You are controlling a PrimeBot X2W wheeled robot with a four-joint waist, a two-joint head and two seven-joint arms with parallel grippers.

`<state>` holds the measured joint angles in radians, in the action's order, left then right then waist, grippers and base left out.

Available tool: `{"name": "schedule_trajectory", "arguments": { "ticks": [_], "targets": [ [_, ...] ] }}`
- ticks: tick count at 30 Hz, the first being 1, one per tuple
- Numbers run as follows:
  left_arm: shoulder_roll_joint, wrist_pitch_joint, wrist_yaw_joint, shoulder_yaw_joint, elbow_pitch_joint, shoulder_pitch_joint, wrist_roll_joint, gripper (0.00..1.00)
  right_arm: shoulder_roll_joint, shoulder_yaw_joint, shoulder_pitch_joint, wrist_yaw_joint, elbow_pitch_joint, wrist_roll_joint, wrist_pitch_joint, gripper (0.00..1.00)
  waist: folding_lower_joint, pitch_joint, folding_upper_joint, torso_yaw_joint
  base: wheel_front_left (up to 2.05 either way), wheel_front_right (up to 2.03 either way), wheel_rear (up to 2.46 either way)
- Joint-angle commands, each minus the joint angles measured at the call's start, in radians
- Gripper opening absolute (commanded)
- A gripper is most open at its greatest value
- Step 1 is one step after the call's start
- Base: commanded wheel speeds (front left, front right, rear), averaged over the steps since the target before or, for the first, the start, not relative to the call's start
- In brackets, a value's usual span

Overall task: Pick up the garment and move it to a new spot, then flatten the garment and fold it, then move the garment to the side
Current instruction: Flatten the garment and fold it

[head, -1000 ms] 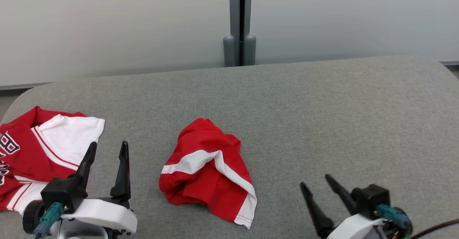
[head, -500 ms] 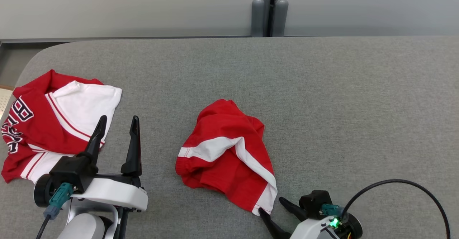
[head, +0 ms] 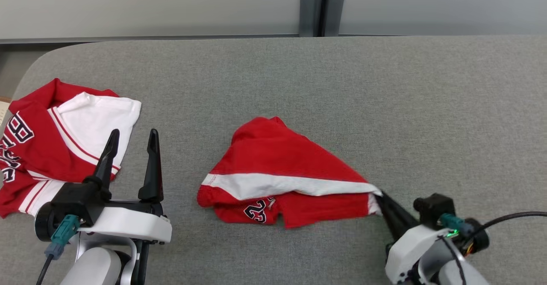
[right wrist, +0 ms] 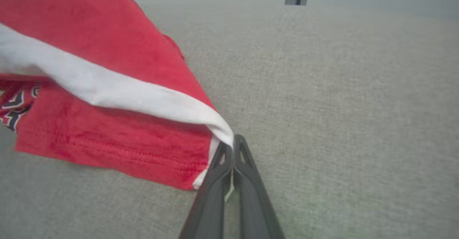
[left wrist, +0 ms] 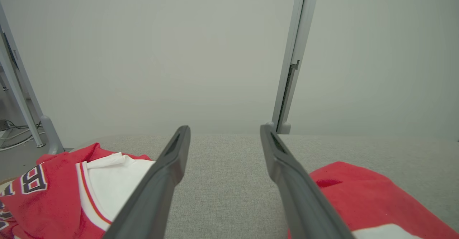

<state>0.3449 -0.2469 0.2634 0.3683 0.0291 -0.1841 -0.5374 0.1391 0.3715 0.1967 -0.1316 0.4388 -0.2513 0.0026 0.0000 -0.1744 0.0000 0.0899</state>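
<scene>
The garment point(head: 282, 171) is a pair of red shorts with a white stripe and a dark number print, lying mid-table and stretched toward the right. My right gripper point(head: 379, 196) is shut on its right-hand white corner. In the right wrist view the two fingers of the right gripper point(right wrist: 233, 144) pinch the white hem of the garment point(right wrist: 107, 99). My left gripper point(head: 130, 137) stands open at the lower left with nothing between its fingers. The left wrist view has the left gripper point(left wrist: 224, 133) open, with the garment point(left wrist: 365, 192) at its right.
A red and white jersey point(head: 55, 139) with dark lettering lies at the table's left end, just beyond my left fingers, also in the left wrist view point(left wrist: 71, 185). The grey cloth table point(head: 384, 105) ends at a pale wall with a grey post point(head: 320, 7).
The head camera tilted down. My right gripper reached the garment's lower right corner, shut on it and pulled it right, spreading the shorts. The left gripper stayed open.
</scene>
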Motion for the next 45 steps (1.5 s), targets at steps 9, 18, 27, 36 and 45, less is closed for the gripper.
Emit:
{"name": "schedule_trajectory", "arguments": {
  "ticks": [9,18,27,36,45],
  "targets": [
    [-0.004,-0.011,-0.012,-0.008,0.014,-0.011,0.008,1.00,0.071,-0.200,0.013,0.002,-0.177,0.131,0.029,0.00,0.0000,0.002,0.0000,-0.038,0.00,0.00,0.00],
    [-0.020,-0.016,-0.025,-0.016,0.031,0.003,0.002,1.00,0.028,-0.259,-0.073,0.002,-0.141,0.135,0.016,1.00,0.0000,0.015,0.0000,-0.051,0.00,0.00,0.00],
    [-0.010,-0.019,-0.038,-0.034,0.041,0.059,0.027,1.00,-0.026,-0.276,-0.148,0.002,-0.179,0.095,-0.035,1.00,0.0000,0.071,0.0000,-0.074,0.00,0.00,0.00],
    [-0.001,-0.019,-0.046,-0.060,0.030,0.137,0.041,1.00,-0.036,-0.317,-0.185,0.002,-0.374,0.075,-0.053,1.00,0.0000,0.141,0.0000,-0.104,0.00,0.00,0.00],
    [0.014,-0.019,-0.058,-0.064,0.051,0.203,0.032,1.00,-0.026,-0.323,-0.230,0.002,-0.485,0.070,-0.001,1.00,0.0000,0.192,0.0000,-0.118,0.00,0.00,0.00]
  ]
}}
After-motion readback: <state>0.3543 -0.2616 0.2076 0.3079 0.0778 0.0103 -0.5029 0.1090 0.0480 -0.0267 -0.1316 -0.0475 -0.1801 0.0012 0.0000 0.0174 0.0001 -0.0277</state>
